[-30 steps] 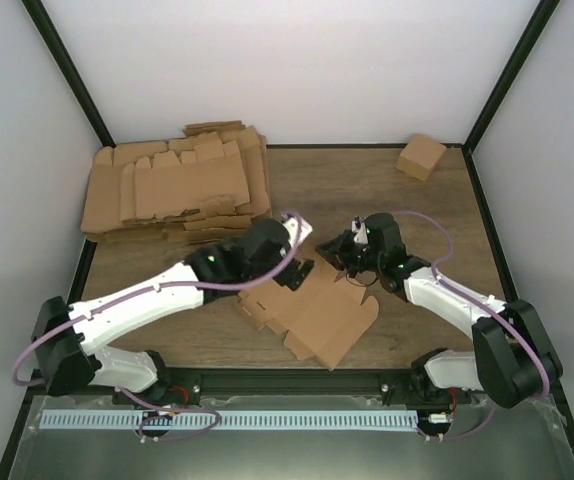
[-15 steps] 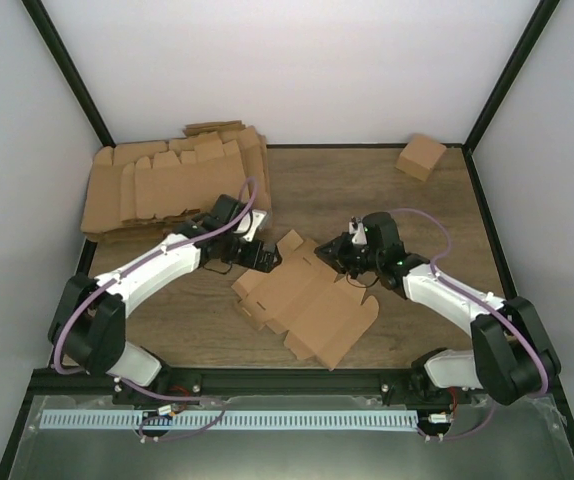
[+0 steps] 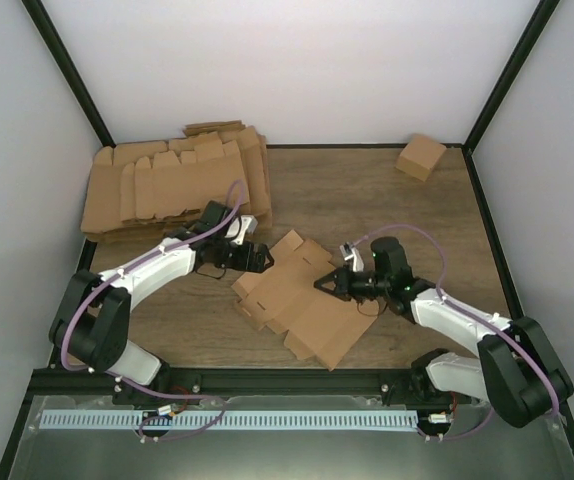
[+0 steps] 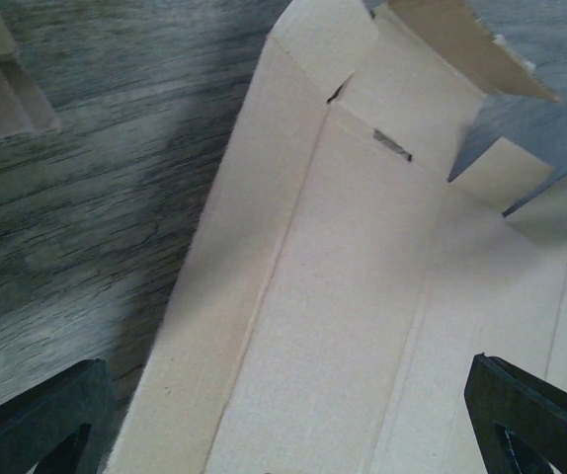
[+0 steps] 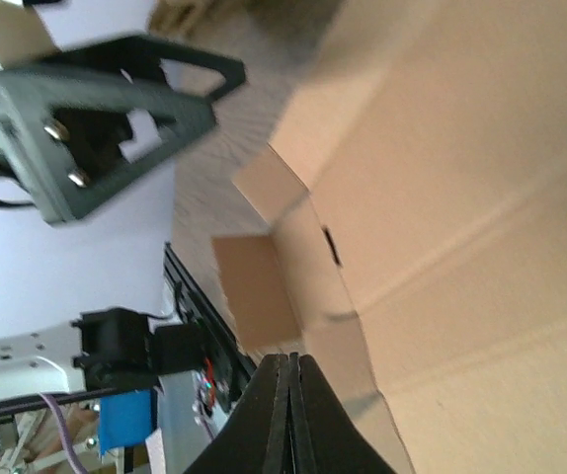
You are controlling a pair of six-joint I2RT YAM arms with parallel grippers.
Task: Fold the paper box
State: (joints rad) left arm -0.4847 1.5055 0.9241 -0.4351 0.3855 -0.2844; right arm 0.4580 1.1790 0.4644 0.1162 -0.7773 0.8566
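Note:
A flat brown cardboard box blank (image 3: 302,300) lies unfolded in the middle of the table. My left gripper (image 3: 258,258) is at its far-left edge, low over it. In the left wrist view its fingers (image 4: 37,420) stand wide apart with the blank (image 4: 363,296) filling the space between them, and nothing is held. My right gripper (image 3: 329,284) is shut, its tip (image 5: 290,357) well above the blank's upper face (image 5: 442,197); I see nothing between its jaws. The left gripper (image 5: 116,109) shows in the right wrist view.
A stack of flat box blanks (image 3: 177,185) lies at the back left. A small folded box (image 3: 421,156) stands at the back right corner. Black frame posts and white walls close in the table (image 3: 367,190).
My left arm has pulled back to the left, off the blank's middle to its far-left edge. My right gripper has moved nearer and lower, over the blank. The blank lies as flat as before.

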